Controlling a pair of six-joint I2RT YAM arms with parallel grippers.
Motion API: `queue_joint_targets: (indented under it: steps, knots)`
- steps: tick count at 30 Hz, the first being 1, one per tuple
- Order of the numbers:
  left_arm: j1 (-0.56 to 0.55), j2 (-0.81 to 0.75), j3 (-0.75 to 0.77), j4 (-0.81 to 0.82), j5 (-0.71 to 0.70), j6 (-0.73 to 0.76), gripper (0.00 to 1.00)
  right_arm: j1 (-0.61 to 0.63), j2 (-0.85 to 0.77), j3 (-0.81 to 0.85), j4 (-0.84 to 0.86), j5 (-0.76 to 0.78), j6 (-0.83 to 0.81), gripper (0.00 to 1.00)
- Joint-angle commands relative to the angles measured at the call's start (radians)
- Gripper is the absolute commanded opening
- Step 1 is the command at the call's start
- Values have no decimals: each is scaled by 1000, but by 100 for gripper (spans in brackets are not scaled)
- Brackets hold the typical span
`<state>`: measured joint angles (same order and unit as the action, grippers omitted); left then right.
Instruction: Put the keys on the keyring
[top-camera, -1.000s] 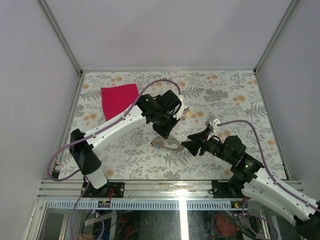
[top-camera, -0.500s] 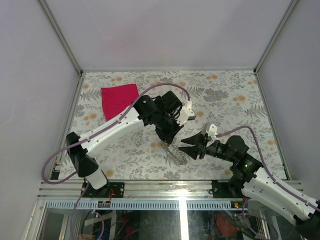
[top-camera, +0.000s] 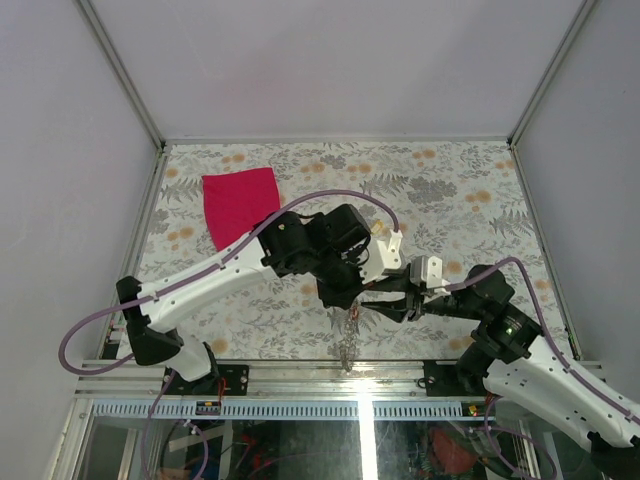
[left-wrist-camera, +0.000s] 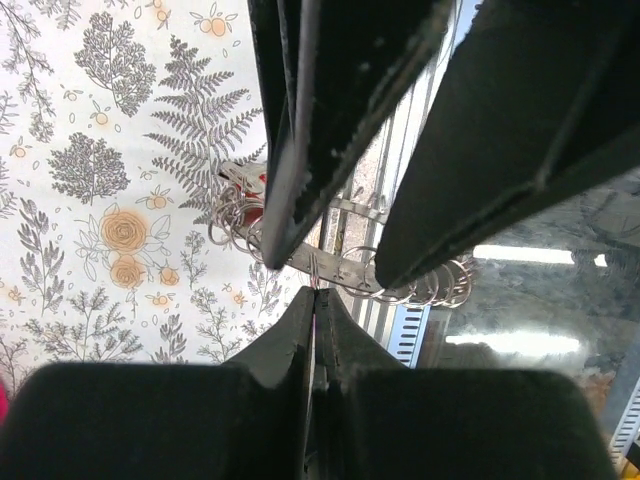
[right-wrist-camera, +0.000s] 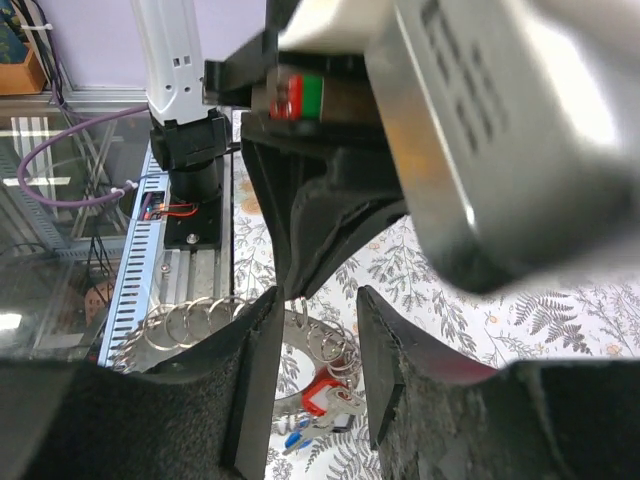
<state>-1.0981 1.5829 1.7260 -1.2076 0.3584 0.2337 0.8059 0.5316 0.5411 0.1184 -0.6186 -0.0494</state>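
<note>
At the table's (top-camera: 450, 180) near edge, the left gripper (top-camera: 345, 297) pinches the keyring (top-camera: 347, 342) tight, holding it dangling, with red-headed keys (right-wrist-camera: 322, 395) just beneath. The right gripper (top-camera: 368, 297) sits alongside, jaws apart. Threading appears in hand; next it must seize a key cleanly.

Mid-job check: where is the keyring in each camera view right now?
Top external: the keyring dangles low centre, under the left hand.
Left wrist: the keyring sits centre, just past that hand's shut fingertips, partly hidden by the fingers of the right hand.
Right wrist: the keyring is bottom centre, between this hand's own fingers.
Shared landmark: the left hand's shut tip, pinching the keyring in all three.
</note>
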Motion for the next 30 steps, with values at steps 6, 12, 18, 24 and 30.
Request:
queue_joint_targets:
  steps: [6,12,18,24,30]
  knots:
    - [-8,-101,-13,89,66,50,0,6,-50,24,40,-75,21,42]
    - [-19,-100,-13,89,81,59,0,5,15,0,144,-126,79,43]
    - [-24,-102,-6,89,78,61,0,6,66,-13,224,-186,132,41]
    - [-29,-102,2,89,80,64,0,5,89,-30,235,-211,148,38]
    - [-32,-103,10,91,79,65,0,6,108,-42,247,-226,162,31]
